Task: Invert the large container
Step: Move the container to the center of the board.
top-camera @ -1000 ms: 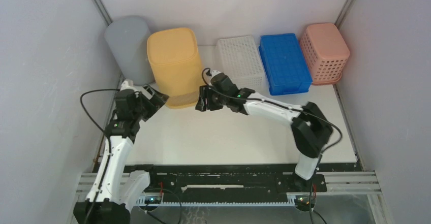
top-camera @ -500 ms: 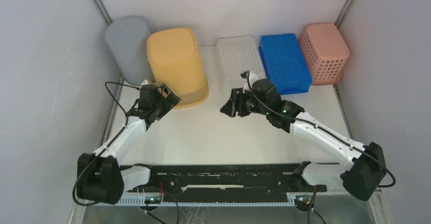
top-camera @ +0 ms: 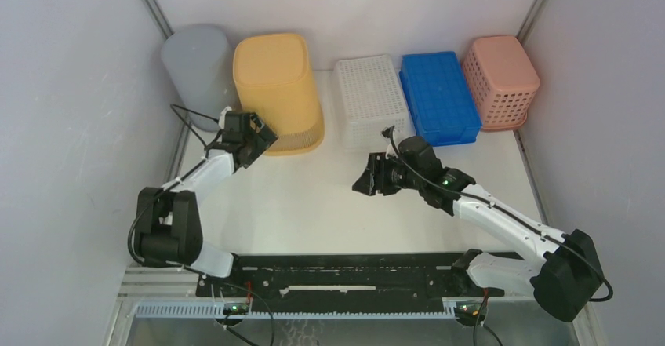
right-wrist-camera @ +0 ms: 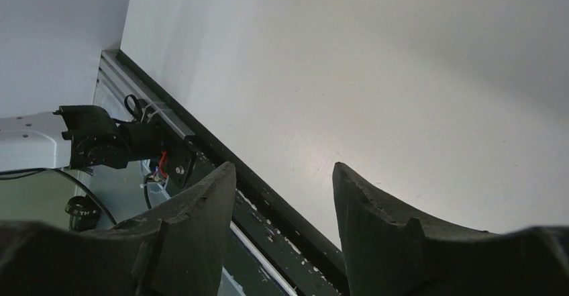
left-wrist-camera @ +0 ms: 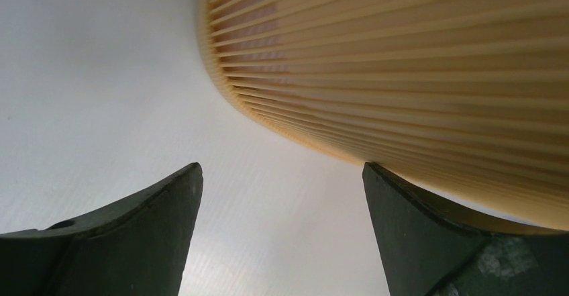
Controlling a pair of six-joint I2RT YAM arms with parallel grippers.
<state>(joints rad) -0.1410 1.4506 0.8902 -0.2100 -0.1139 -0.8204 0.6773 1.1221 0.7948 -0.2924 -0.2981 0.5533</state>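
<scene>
Near edge: both arm bases sit on the rail, nothing in either gripper.

Right gripper (top-camera: 365, 183) has backed off to mid-table (top-camera: 314, 213), well apart from the container. A second ago it was right up against the container's right wall. Jaws apart; the wrist view shows only bare table and the rail between them.

Left gripper (top-camera: 259, 138) is pushing the container back and sits low at its near-left corner. Jaws wide apart, with nothing between them but table. In the wrist view the right finger (left-wrist-camera: 429, 235) is just beside the ribbed wall.

Large yellow container (top-camera: 276, 87) is at back left, just beside the grey bin (top-camera: 194, 67). The closed base faces up and the flared slotted rim is down on the table. A second ago it stood nearer, between both grippers. Now it is further back and looks square on its rim, not tilted.

My read is that the flip is done and the left gripper is pushing the container back while the right one retreats. What's left is finishing the push, then pulling the left arm clear without nudging that corner — the finger is close enough to drag the rim.

Back row to the right of the container: white crate (top-camera: 370, 99), blue crate (top-camera: 439, 95), pink basket (top-camera: 500, 79). None of them has moved.
</scene>
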